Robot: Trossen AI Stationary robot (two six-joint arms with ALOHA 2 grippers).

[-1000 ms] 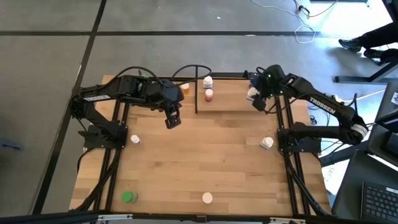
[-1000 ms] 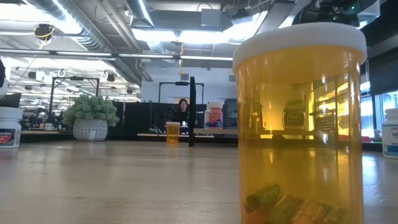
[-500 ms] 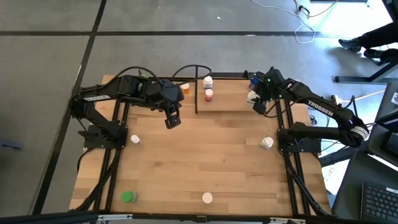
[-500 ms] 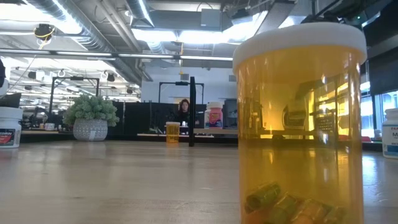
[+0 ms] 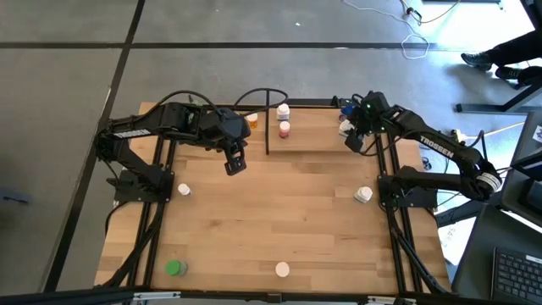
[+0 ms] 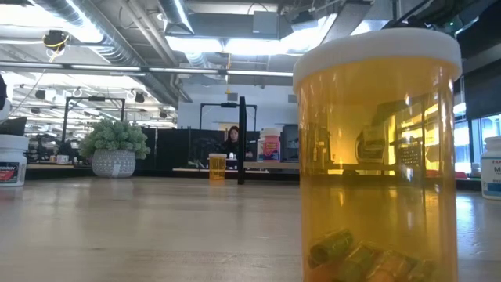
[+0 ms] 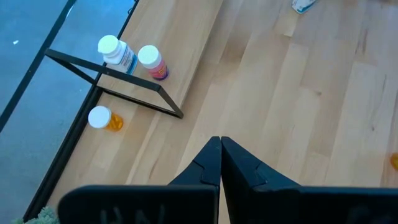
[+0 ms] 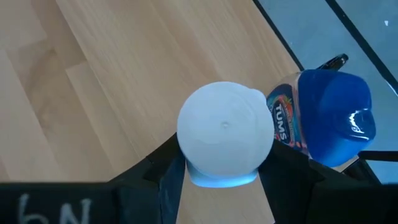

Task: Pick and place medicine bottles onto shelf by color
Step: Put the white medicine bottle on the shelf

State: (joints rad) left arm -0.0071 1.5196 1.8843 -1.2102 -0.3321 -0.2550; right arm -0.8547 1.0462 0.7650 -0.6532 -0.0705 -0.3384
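Observation:
My right gripper point(image 5: 351, 139) is at the far right end of the shelf point(image 5: 315, 137), shut on a white-capped bottle point(image 8: 225, 132). A blue-capped bottle point(image 8: 324, 118) stands right beside that bottle. On the shelf's left part stand a white bottle point(image 5: 283, 111) and a pink-red one point(image 5: 284, 129); an orange one stands on the table, left of the shelf. My left gripper point(image 5: 235, 163) hangs shut above the table, just near of the shelf, with nothing in it. An orange white-capped bottle point(image 6: 376, 157) stands on the table by the near edge. My right gripper pinches the white-capped bottle's body just under the cap point(image 8: 221, 179) between its two fingers point(image 8: 163, 180). The fingers slant down from the table's right and near side. The bottle stands upright in the hold; whether its base rests on the shelf, I cannot tell.
Loose on the table are a white bottle point(image 5: 184, 191) at the left, a white one point(image 5: 363, 195) at the right and a green one point(image 5: 175, 268) at the near left. Black posts and a wire arc point(image 5: 267, 119) edge the shelf. A potted plant point(image 6: 113, 147) shows beyond.
My right gripper has sunk a little with the white-capped bottle, staying beside the blue-capped bottle.

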